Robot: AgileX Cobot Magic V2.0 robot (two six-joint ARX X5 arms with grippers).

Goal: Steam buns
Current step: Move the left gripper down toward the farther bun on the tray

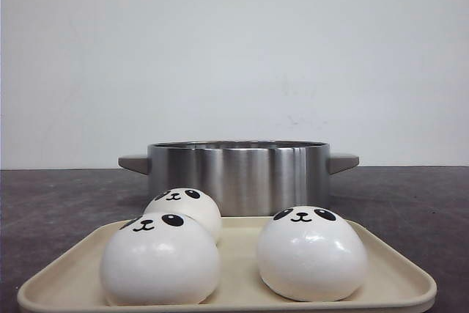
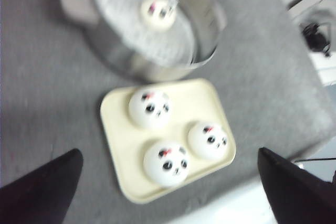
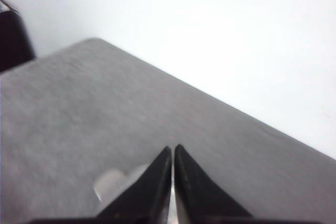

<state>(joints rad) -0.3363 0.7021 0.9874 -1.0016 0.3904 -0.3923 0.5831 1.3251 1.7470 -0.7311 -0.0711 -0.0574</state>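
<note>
Three white panda-face buns sit on a cream tray (image 1: 73, 269): one front left (image 1: 160, 260), one behind it (image 1: 183, 209), one at the right (image 1: 311, 253). In the left wrist view they show on the tray (image 2: 118, 145) as bun (image 2: 150, 108), bun (image 2: 208, 140) and bun (image 2: 166, 163). A fourth bun (image 2: 158, 11) lies inside the steel pot (image 2: 210, 35), which stands behind the tray (image 1: 238, 174). My left gripper (image 2: 168, 153) is open wide and empty, high above the tray. My right gripper (image 3: 172, 149) is shut and empty over the steel pot.
The pot has grey side handles (image 1: 133, 163). The near table edge runs close to the tray, with pale floor beyond it (image 2: 236, 208). Black cables (image 2: 315, 35) lie off the table's side. A dark object (image 3: 13, 40) stands at the table's corner.
</note>
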